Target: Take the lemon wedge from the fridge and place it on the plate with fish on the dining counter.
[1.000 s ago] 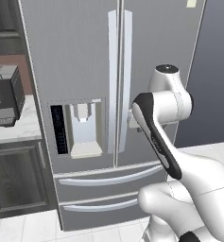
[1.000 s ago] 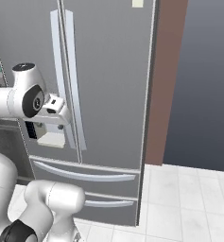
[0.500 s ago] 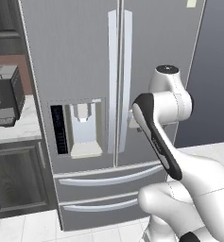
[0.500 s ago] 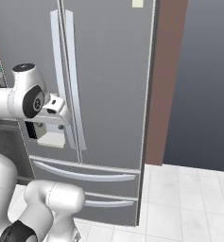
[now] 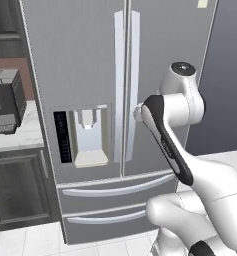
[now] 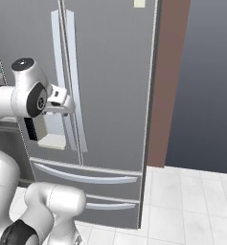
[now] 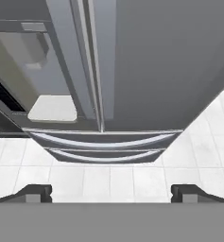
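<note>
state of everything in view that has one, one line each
fridge: both upper doors shut
two bottom drawers: pushed in
gripper: open, holding nothing, close in front of the door handles
water dispenser: tray bare, nothing in the recess

Steel-grey fridge point(image 5: 90, 75), white dispenser tray point(image 7: 53, 108), possibly brown wall strip point(image 6: 165, 81).
</note>
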